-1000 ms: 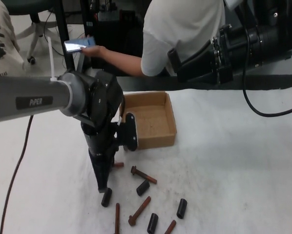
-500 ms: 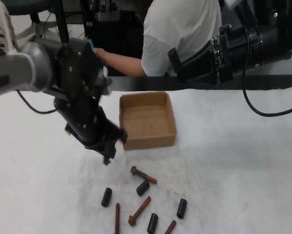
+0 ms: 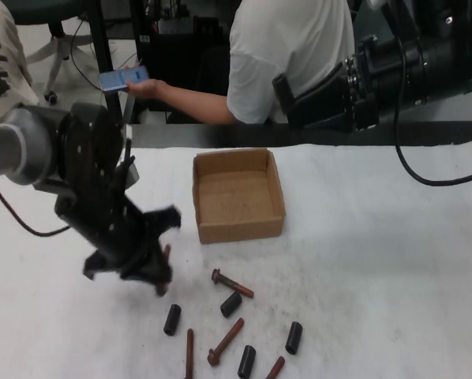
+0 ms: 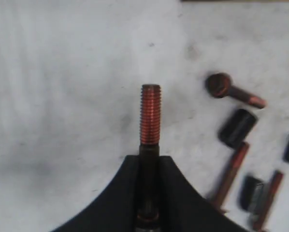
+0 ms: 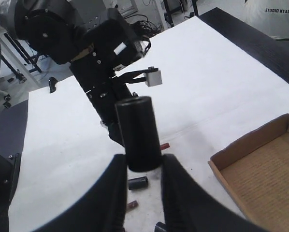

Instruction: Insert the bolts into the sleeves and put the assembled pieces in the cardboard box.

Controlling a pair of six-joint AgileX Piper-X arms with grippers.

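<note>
— What does the bolt [image 4: 150, 116] look like?
— Rust-orange, with its threaded end jutting straight out past the tips of the left pincer [image 4: 150, 163], which is clenched on the shank over the worktop [image 3: 362, 260].
— And the sleeve [image 5: 138, 133]?
— It's a smooth black cylinder. The right pincer [image 5: 143, 163] grasps one end and the rest stands clear.
— Anything nearby?
— Loose bolts [image 4: 234, 94] and loose sleeves [image 4: 237, 128] lie near the left pincer.

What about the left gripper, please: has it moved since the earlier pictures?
Yes: the left gripper, holding a rusty bolt, lifted away from the leftmost black cylindrical sleeve.

Rusty bolt [image 4: 150, 116] held, black sleeve [image 5: 138, 133] held
</note>
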